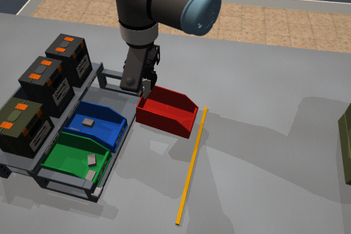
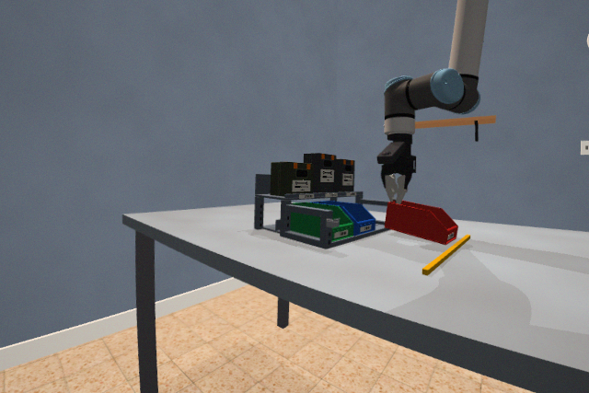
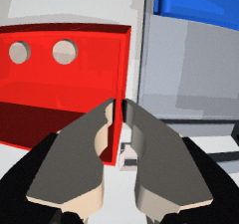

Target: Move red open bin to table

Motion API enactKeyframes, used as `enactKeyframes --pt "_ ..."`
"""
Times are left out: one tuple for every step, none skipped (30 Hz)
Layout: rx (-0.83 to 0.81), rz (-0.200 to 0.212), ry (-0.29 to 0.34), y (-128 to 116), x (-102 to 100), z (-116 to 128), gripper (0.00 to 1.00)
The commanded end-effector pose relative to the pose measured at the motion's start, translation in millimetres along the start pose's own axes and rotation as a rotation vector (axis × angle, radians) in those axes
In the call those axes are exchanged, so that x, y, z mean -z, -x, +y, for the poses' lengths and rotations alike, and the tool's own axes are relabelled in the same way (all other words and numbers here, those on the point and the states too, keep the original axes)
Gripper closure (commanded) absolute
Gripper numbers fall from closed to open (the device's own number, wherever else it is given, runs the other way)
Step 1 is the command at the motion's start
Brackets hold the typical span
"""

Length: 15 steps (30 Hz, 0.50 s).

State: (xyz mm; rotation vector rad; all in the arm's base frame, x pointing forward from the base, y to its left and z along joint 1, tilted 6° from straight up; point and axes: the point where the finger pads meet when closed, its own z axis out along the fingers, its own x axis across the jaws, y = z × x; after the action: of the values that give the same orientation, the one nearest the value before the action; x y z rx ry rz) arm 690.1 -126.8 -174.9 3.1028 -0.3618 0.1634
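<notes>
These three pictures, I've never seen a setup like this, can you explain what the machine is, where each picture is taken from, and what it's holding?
It is one jointed robot arm ending in a two-fingered pincer.

The first picture looks down from above, the second from the side of the room, and the third from a camera on the wrist, looking past the pincer's fingers.

On the grey table stands a shelf rack carrying dark cases, a blue bin and a green bin, each with small grey blocks inside. A thin yellow bar lies beside it.

The pincer is shut on the back wall of a red open bin, which is off the rack, beside it. Whether it touches the table is unclear.
</notes>
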Motion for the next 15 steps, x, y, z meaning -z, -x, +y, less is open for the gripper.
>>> enactKeyframes --pt "0.0 0.001 0.0 -0.7 -2.6 0.1 1.0" --pt "0.0 0.001 0.0 -0.7 -4.2 0.1 1.0" --pt "0.0 0.001 0.0 -0.7 -5.8 0.1 1.0" --pt "0.0 0.001 0.0 -0.7 -7.4 0.1 1.0" --pt "0.0 0.001 0.0 -0.7 -7.4 0.1 1.0" --pt "0.0 0.001 0.0 -0.7 -7.4 0.1 1.0" --pt "0.0 0.001 0.0 -0.7 -7.4 0.1 1.0" --pt "0.0 0.001 0.0 -0.7 -7.4 0.1 1.0" --pt "0.0 0.001 0.0 -0.7 -7.4 0.1 1.0" --pt "0.0 0.001 0.0 -0.7 -7.4 0.1 1.0" --pt "0.0 0.001 0.0 -0.7 -7.4 0.1 1.0" --pt "0.0 0.001 0.0 -0.7 -7.4 0.1 1.0" --pt "0.0 0.001 0.0 -0.7 -7.4 0.1 1.0" --pt "0.0 0.001 0.0 -0.7 -7.4 0.1 1.0" --pt "0.0 0.001 0.0 -0.7 -7.4 0.1 1.0"
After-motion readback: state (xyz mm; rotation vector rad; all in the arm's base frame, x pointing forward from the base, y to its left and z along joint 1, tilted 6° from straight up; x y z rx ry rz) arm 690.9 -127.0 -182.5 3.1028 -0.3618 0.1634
